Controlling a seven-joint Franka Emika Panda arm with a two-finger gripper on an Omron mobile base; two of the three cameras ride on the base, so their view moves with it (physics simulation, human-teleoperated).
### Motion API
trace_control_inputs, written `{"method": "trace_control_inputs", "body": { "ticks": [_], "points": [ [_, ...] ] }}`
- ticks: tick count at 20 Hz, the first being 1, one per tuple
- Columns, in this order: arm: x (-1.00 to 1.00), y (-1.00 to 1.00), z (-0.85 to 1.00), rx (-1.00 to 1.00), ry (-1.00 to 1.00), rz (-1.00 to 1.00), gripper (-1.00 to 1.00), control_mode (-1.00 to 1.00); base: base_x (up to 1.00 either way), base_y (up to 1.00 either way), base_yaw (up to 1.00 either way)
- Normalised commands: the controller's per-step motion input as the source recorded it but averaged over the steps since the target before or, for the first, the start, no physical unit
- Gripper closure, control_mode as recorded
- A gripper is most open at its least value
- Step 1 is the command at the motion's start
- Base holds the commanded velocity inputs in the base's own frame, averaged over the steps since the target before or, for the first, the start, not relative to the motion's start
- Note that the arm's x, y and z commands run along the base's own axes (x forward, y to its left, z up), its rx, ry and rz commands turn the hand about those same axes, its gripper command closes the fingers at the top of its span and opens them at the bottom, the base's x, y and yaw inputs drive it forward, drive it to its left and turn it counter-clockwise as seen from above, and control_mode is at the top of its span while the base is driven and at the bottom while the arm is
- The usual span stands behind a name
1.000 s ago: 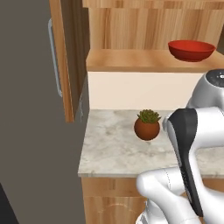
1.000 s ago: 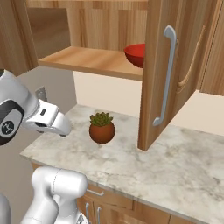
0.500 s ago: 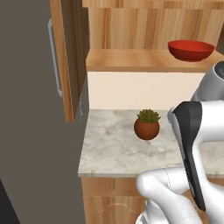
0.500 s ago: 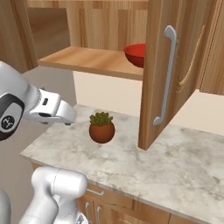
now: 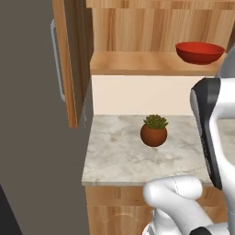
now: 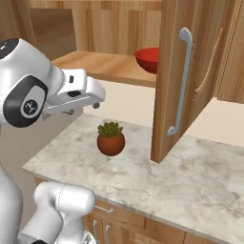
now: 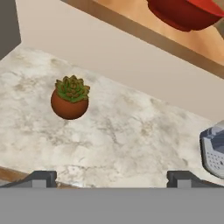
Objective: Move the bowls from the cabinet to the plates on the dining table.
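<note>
The cabinet (image 6: 200, 71) stood open in front of me, with its wooden door (image 6: 178, 81) swung out over the marble surface (image 5: 124, 151) and the long silver handle (image 6: 180, 81) facing the right base camera. Inside, the wooden shelf (image 5: 137, 64) carried the red bowl (image 5: 199, 52), which sat near the right end of the shelf (in the right base view the door hid a part of it). Under the shelf, a small terracotta pot (image 5: 153, 135) with a green succulent stood on the surface, well apart from the bowl. My hand (image 7: 111, 177) was above the front part of the surface, lower than the shelf and away from the bowl. Its two fingertips (image 7: 41, 178) were spread to their full width and they held nothing.
</note>
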Motion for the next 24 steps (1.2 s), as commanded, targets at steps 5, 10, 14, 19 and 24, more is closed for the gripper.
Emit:
{"method": "trace_control_inputs", "body": {
  "ticks": [5, 10, 14, 19, 24],
  "points": [
    [0.46, -0.29, 0.17, -0.03, -0.05, 0.05, -1.00, -1.00, 0.00, 0.00, 0.00],
    [0.66, -0.25, 0.00, -0.01, -0.07, 0.01, -1.00, -1.00, 0.00, 0.00, 0.00],
    [0.29, 0.00, 0.07, -0.12, -0.08, 0.00, -1.00, -1.00, 0.00, 0.00, 0.00],
    [0.28, 0.00, 0.28, -0.10, -0.11, 0.00, -1.00, -1.00, 0.00, 0.00, 0.00],
    [0.18, 0.00, 0.31, -0.01, -0.13, 0.00, -1.00, -1.00, 0.00, 0.00, 0.00]
  ]
}}
